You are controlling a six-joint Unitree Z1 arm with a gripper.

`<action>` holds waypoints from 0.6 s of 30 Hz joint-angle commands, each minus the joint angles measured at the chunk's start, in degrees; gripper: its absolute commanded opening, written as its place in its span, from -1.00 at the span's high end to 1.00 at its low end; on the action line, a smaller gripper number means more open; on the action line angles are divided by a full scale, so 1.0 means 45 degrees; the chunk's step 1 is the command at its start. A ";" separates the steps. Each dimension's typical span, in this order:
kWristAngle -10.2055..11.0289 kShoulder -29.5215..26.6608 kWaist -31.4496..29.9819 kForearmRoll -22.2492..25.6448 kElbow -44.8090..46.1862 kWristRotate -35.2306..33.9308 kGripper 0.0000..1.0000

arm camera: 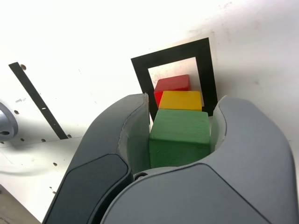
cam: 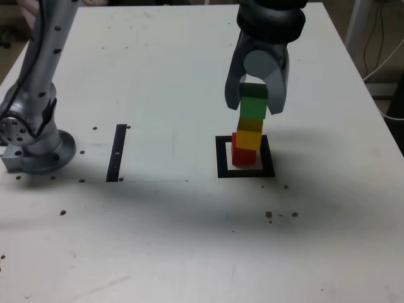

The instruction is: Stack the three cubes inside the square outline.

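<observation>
Here the green cube (cam: 254,100) is clamped between the jaws of the gripper (cam: 255,103) and is held directly above the yellow cube (cam: 250,132), which is stacked on the red cube (cam: 243,153) inside the square outline (cam: 245,171), right of the black strip (cam: 116,152). Whether green already rests on yellow cannot be told. The grip is presumably kept so that the top block is squared before release.
</observation>
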 commanded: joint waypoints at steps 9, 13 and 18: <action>-0.0187 -0.0021 -0.0237 0.0001 0.0396 -0.0132 0.76; -0.0173 -0.0011 -0.0307 -0.0378 0.0739 -0.0296 0.73; -0.0095 -0.0042 -0.0314 -0.0520 0.0761 -0.0318 0.65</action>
